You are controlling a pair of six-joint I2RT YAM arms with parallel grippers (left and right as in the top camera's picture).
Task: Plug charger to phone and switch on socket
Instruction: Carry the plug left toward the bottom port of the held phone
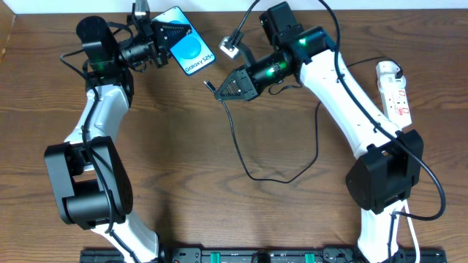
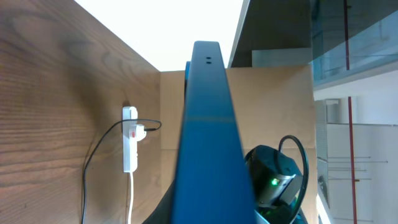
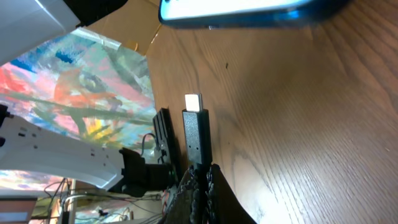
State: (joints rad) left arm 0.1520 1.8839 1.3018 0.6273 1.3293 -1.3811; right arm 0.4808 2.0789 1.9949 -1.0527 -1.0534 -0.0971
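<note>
The phone (image 1: 191, 50), lit blue-cyan, is held tilted off the table by my left gripper (image 1: 174, 33), shut on its upper end. In the left wrist view its dark blue edge (image 2: 205, 137) runs up the middle. My right gripper (image 1: 232, 89) is shut on the charger's black plug (image 1: 208, 85), tip pointing left toward the phone, a short gap below its lower end. In the right wrist view the plug (image 3: 196, 134) stands out of the jaws (image 3: 200, 177), with the phone (image 3: 242, 11) above. The cable (image 1: 245, 157) loops on the table. The socket (image 1: 393, 89) lies far right.
The white power strip and its adapter (image 2: 130, 134) show in the left wrist view, with the thin cable curving off. A small camera is mounted by the right arm's wrist. The table's far edge is close behind the phone.
</note>
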